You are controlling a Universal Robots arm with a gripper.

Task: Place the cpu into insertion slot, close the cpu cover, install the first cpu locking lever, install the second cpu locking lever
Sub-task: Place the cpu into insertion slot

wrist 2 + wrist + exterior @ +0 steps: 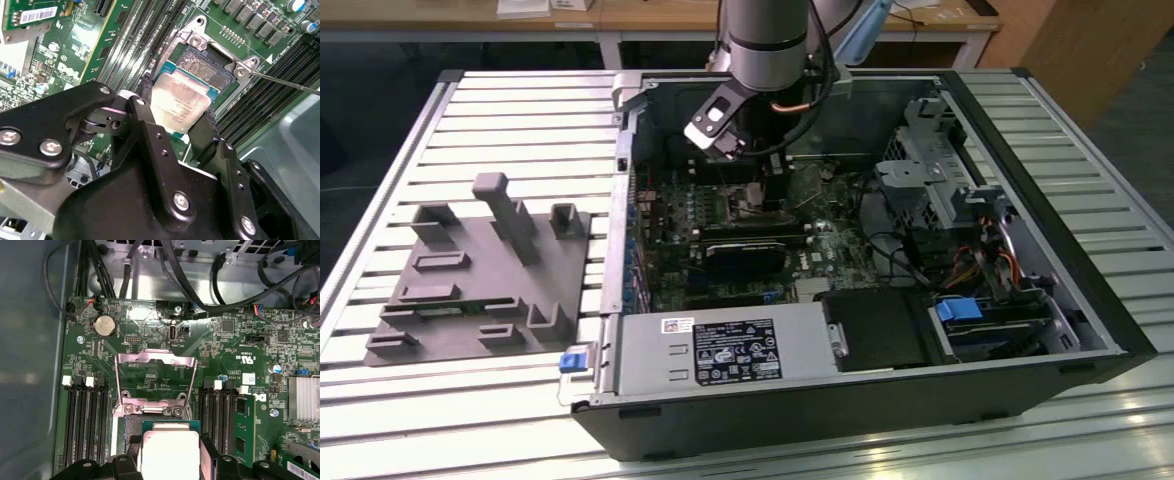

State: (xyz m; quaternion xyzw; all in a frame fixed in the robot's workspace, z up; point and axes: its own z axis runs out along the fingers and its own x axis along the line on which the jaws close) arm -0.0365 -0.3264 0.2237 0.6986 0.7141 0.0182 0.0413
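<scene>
Pinching the cpu (181,104) by opposite edges, gripper (179,99) narrowed to its width, over the insertion slot (209,70)

The bench (494,110) slats are lit brightly from above, with glare thrown beside the case (854,415), whose interior is left dim. The cpu (170,457) face is washed pale in the first wrist view.
</scene>
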